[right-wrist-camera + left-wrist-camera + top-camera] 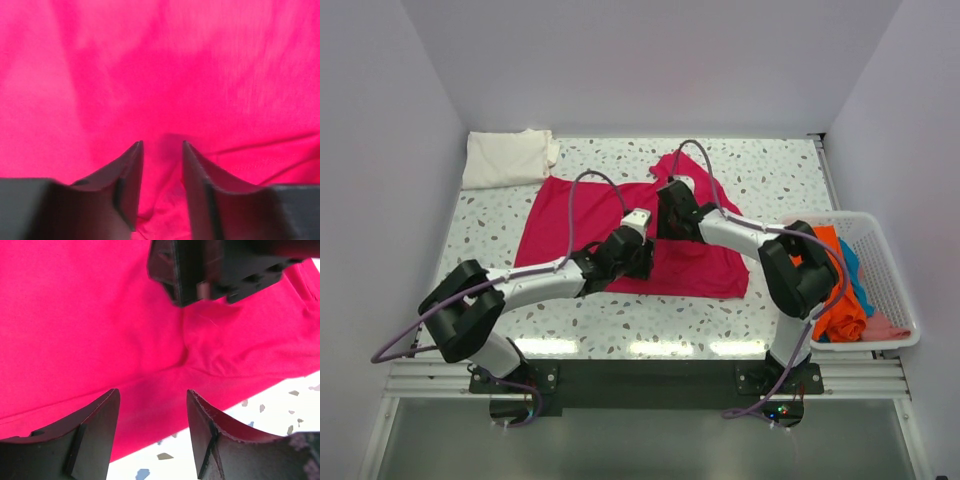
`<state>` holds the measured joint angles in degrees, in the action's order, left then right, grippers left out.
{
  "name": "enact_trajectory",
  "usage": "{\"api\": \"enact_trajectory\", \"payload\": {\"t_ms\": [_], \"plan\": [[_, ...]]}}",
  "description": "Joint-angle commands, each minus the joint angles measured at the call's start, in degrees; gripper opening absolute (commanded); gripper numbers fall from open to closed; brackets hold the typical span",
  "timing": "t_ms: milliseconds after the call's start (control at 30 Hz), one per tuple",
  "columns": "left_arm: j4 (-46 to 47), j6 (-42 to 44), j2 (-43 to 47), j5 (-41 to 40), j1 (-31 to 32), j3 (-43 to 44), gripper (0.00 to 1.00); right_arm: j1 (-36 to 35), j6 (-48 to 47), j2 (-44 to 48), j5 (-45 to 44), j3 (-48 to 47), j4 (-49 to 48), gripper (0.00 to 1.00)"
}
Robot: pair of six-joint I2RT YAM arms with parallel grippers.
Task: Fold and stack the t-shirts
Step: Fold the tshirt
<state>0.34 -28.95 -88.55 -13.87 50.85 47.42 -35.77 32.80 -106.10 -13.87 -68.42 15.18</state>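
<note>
The magenta-red t-shirt (705, 268) lies spread and lightly creased at the middle of the table (770, 180). The left gripper (152, 425) and right gripper (162, 165) are both over it, fingers apart.

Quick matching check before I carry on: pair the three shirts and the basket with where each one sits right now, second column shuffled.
1. magenta-red t-shirt
2. cream-white t-shirt
3. orange t-shirt
4. white basket

A. at the right edge of the table
B. spread out mid-table
C. bundled inside the basket
D. folded, far left corner

Pairs: 1-B, 2-D, 3-C, 4-A
</note>
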Motion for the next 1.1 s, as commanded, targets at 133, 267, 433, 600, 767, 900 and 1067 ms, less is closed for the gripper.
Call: {"api": "enact_trajectory", "payload": {"t_ms": [133, 267, 433, 600, 767, 900, 1067], "plan": [[-2.18, -4.27, 6.81, -0.64, -10.83, 3.20, 0.66, 2.89, -3.97, 3.97, -5.98, -8.12, 3.27, 0.84], [-5.69, -6.99, 4.99, -2.30, -18.67, 10.55, 0.70, 4.74, -6.34, 4.42, -11.97, -10.67, 4.50, 0.99], [-11.49, -6.91, -3.63, -11.87, -26.40, 22.61, 0.70, 13.24, -5.82, 0.47, -2.95, -20.51, 8.55, 0.99], [-15.44, -3.84, -14.96, -16.70, -31.77, 35.09, 0.65, 18.27, -8.97, -2.79, 2.52, -26.76, 7.50, 0.98], [-19.23, -1.65, -25.59, -19.09, -35.90, 45.12, 0.58, 20.21, -10.65, -5.25, 5.51, -29.66, 6.70, 0.96], [-20.46, -0.85, -31.06, -19.27, -38.01, 49.17, 0.54, 21.00, -11.88, -7.80, 6.93, -31.60, 6.27, 0.92], [-19.41, -0.49, -35.10, -17.43, -39.51, 51.45, 0.53, 21.97, -11.97, -11.31, 7.62, -32.73, 5.12, 0.86]]}}
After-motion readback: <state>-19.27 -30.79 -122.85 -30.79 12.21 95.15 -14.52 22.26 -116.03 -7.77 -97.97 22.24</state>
